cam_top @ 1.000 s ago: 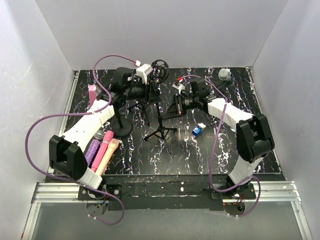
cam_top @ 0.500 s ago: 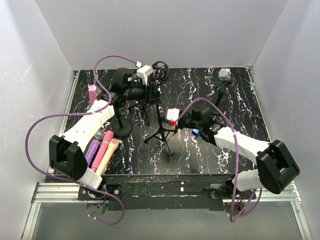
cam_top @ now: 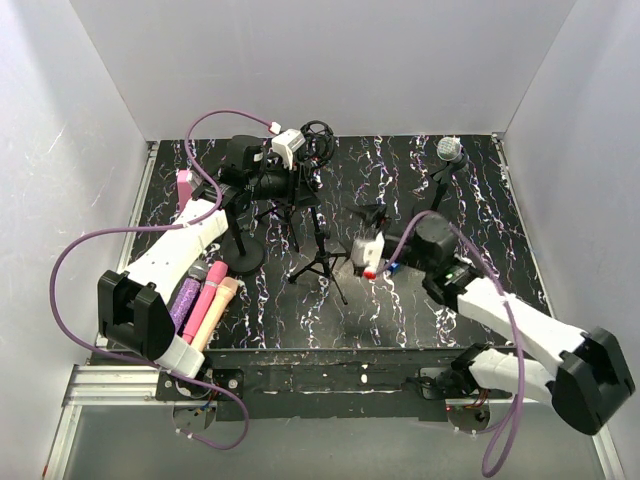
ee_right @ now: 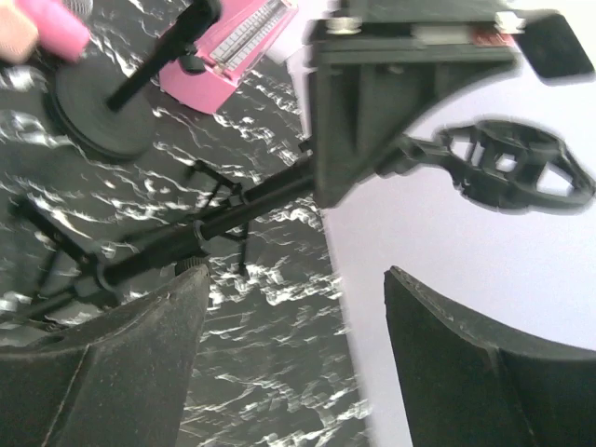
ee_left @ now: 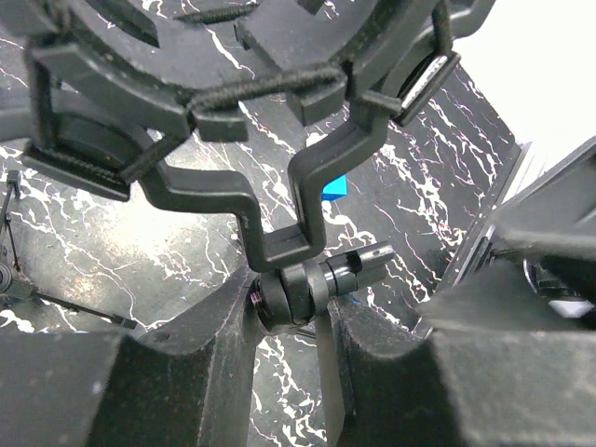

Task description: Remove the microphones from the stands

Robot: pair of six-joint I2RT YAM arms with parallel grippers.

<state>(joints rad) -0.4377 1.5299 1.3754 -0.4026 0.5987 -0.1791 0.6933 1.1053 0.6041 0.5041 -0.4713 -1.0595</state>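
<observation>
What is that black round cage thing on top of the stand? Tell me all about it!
It is a shock mount: a black, plastic-looking ring frame strung with stretchy black cords, seemingly empty. A bent black bracket runs down to a swivel joint with a small metal knob. The left pincer clamps that joint from both sides, above the marbled table.

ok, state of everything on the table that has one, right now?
left gripper: shut on the tripod stand's swivel joint
right gripper: open, empty
tripod stand: upright, legs spread
shock mount: on top of the tripod stand, looks empty
grey-headed microphone: seated on its own stand, far right corner
three microphones: lying flat side by side, near left
round-base stand: upright
</observation>
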